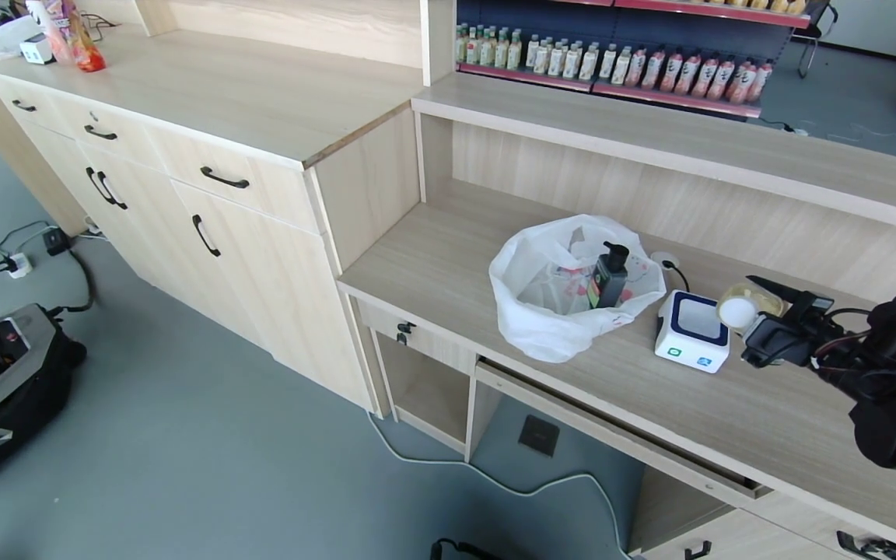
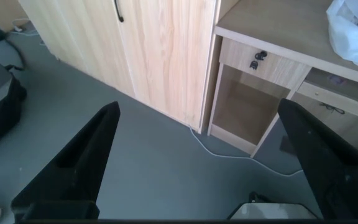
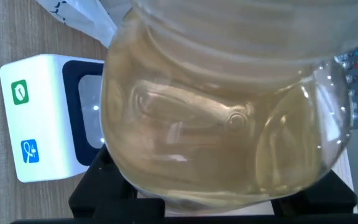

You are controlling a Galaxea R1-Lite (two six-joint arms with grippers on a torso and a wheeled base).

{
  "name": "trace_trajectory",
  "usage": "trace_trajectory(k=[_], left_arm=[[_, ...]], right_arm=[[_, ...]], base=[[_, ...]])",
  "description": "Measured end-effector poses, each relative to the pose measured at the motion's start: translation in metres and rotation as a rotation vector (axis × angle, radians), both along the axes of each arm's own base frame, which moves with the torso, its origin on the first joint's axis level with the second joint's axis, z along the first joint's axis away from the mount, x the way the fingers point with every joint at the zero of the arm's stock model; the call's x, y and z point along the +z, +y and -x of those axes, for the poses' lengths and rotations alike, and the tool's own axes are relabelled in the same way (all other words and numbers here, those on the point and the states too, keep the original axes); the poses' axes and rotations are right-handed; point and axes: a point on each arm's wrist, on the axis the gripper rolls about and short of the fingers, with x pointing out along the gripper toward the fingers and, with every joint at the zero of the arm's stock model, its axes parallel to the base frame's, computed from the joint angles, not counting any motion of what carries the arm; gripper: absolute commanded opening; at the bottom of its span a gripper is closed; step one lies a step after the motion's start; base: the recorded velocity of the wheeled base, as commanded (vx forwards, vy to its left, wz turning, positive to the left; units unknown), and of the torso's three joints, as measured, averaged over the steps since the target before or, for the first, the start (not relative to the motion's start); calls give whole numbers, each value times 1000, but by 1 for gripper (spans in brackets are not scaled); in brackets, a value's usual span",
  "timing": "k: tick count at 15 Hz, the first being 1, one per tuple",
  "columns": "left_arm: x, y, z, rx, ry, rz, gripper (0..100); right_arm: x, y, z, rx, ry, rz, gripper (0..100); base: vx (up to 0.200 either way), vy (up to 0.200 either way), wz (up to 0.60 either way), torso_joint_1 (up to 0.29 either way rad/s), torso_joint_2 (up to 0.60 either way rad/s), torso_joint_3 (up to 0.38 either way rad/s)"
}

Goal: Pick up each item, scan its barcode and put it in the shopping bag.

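Right hand (image 1: 763,315) held level, clamping clear bottle (image 1: 737,305) just beside scanner (image 1: 691,333), left hand (image 2: 194,162) held high, fingers (image 2: 73,168) spread apart.

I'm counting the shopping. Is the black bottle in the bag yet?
In. The black bottle stands inside the open bag, pump top up.

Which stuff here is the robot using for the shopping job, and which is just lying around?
For the job:
clear bottle of yellowish liquid, held in the right gripper
white barcode scanner
white shopping bag
dark pump bottle, standing in the bag

Just lying about:
snack packets on the far counter
drink bottles on the shop shelf
power strip on the floor
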Motion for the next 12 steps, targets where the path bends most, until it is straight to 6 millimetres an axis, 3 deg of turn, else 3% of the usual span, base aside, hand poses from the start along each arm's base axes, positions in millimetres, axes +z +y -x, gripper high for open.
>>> trace_trajectory(k=[12], left_arm=[[0, 0, 0, 0, 0, 0, 100]], right_arm=[[-3, 19, -35, 75, -48, -31, 0]], base=[[0, 0, 0, 0, 0, 0]])
